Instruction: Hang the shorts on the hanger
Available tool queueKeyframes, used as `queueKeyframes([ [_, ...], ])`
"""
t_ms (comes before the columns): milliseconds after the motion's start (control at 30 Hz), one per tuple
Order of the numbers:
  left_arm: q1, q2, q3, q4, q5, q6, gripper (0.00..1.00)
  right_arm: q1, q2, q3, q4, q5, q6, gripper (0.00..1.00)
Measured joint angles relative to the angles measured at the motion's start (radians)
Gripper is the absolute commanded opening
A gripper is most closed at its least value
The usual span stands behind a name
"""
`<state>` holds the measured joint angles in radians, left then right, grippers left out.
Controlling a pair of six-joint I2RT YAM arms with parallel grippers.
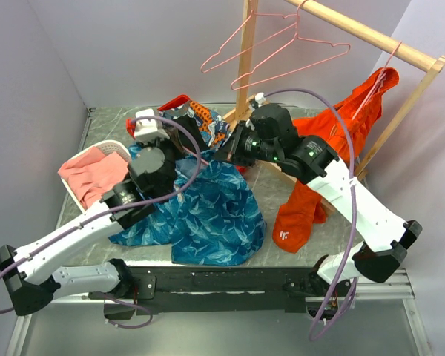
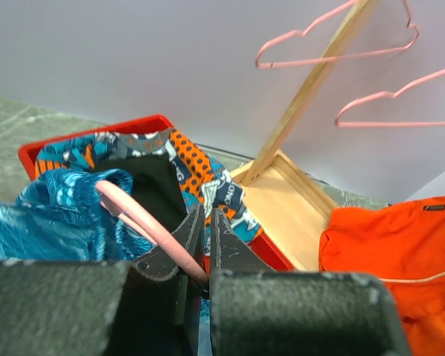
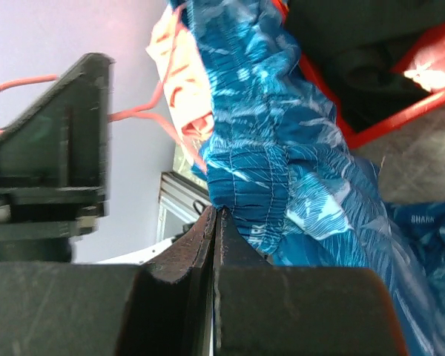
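A: Entry one, lower centre?
B: shorts (image 1: 208, 215), sagging in a heap; the right gripper (image 3: 216, 222) is pinching their waistband, jaws pressed together
A: Entry two, mid-frame?
B: hanger (image 2: 144, 222); the left gripper (image 2: 208, 222) is clamping its wire. Threading is underway, and next is likely feeding the waistband over that wire
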<state>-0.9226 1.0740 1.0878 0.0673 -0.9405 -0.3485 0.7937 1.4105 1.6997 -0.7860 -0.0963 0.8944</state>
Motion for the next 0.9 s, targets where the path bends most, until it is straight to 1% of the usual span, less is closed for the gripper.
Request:
queueKeyframes([
  [100,0.0,0.024,0.116,-0.09,0.006,0.014,0.01,-0.014,0.0,0.015,-0.003,-0.003,-0.013,0.0],
  [200,0.0,0.066,0.276,-0.207,0.039,0.035,0.01,-0.025,-0.005,0.039,-0.012,-0.013,-0.054,0.3],
  [233,0.0,0.078,0.319,-0.235,0.053,0.042,0.01,-0.026,-0.009,0.045,-0.012,-0.022,-0.067,0.5],
  [333,-0.002,0.124,0.473,-0.352,0.114,0.049,0.01,-0.029,-0.039,0.063,-0.01,-0.045,-0.14,0.67],
  [467,-0.013,0.172,0.62,-0.489,0.196,0.049,0.01,-0.029,-0.125,0.065,-0.006,-0.045,-0.275,0.7],
  [567,-0.03,0.193,0.677,-0.57,0.241,0.051,0.01,-0.029,-0.217,0.04,0.008,-0.058,-0.381,0.71],
  [700,-0.058,0.21,0.697,-0.637,0.267,0.06,0.01,-0.027,-0.311,0.013,0.008,-0.09,-0.496,0.72],
  [767,-0.071,0.222,0.7,-0.658,0.266,0.067,0.01,-0.017,-0.322,0.015,-0.009,-0.09,-0.536,0.73],
  [900,-0.089,0.256,0.708,-0.684,0.257,0.066,0.01,0.066,-0.314,0.034,-0.084,-0.016,-0.592,0.78],
])
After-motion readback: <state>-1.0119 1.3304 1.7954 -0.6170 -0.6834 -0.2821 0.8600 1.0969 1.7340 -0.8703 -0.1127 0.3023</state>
